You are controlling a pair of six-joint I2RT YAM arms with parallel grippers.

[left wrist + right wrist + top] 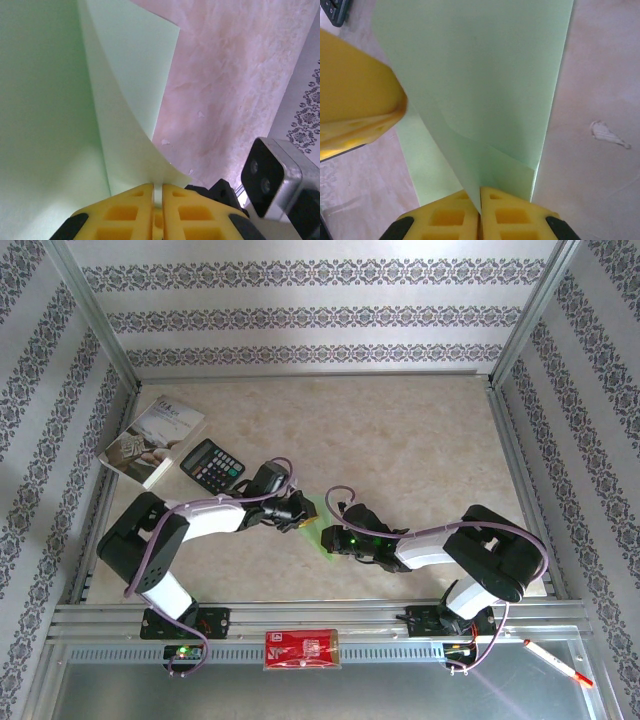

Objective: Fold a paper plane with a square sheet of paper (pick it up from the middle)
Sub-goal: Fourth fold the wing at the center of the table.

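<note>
Left gripper [157, 192]: yellow fingers drawn almost together, only a thin slot between them. The square sheet of paper [50, 100] shows beyond the fingertips, not gripped in that slot. Beyond the fingers the sheet rises in a curved, lifted flap, with a flatter layer behind it.

Right gripper [480, 196]: fingers pressed together with no visible gap, pinching the near edge of the square sheet of paper [480, 75]. A second layer overlaps at the pinch, its folded edge running diagonally up to the left. One yellow finger [355, 95] of the left gripper stands just left of the sheet in the right wrist view; contact there cannot be told.

Top view: the left gripper [300, 512] and right gripper [335, 540] meet at the near middle of the table [420, 440], with the light green sheet [318, 522] between them, mostly covered by the arms. The black calculator [212, 466] lies to the far left of the grippers, with the booklet [152, 440] beside it at the far left. The red packet [301, 650] lies on the near rail, apart from the sheet.
</note>
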